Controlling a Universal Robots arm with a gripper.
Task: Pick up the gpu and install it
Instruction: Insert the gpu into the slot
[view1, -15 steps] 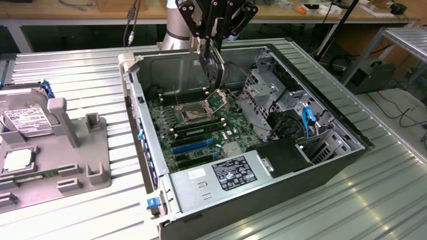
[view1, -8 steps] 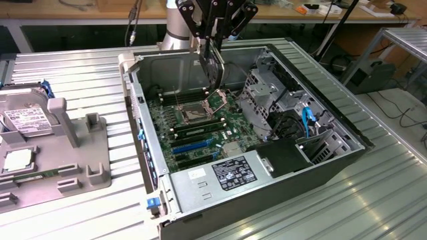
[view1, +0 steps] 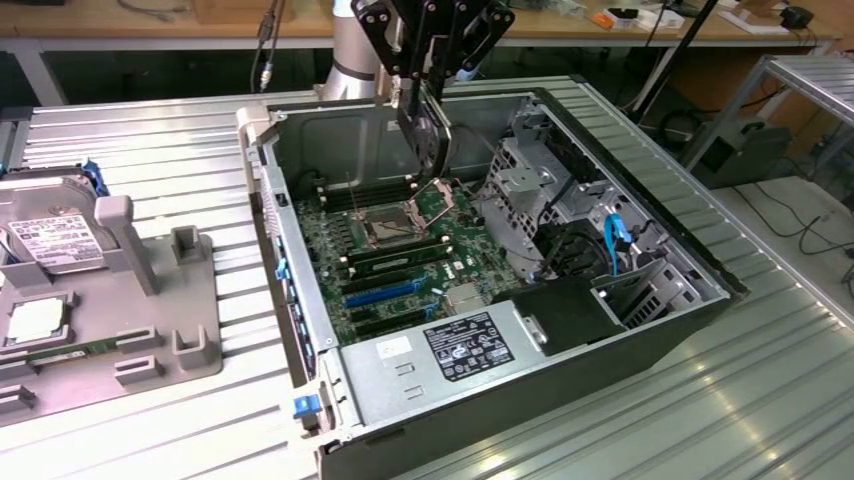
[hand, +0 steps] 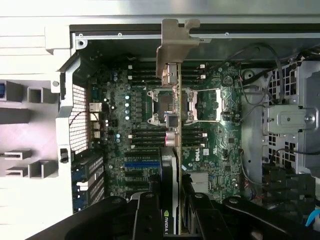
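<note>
My gripper hangs over the open computer case, shut on the gpu. The gpu is a thin dark card that hangs on edge above the motherboard, near the processor socket. In the wrist view the gpu appears edge-on between my black fingers, and its silver bracket reaches toward the case's rear wall. My gripper clamps the card's middle. The blue expansion slots lie on the board, nearer the power supply than the card is.
A grey parts holder at the exterior view's left carries a silver hard drive and a small chip. Inside the case are the drive cage, loose cables and the power supply.
</note>
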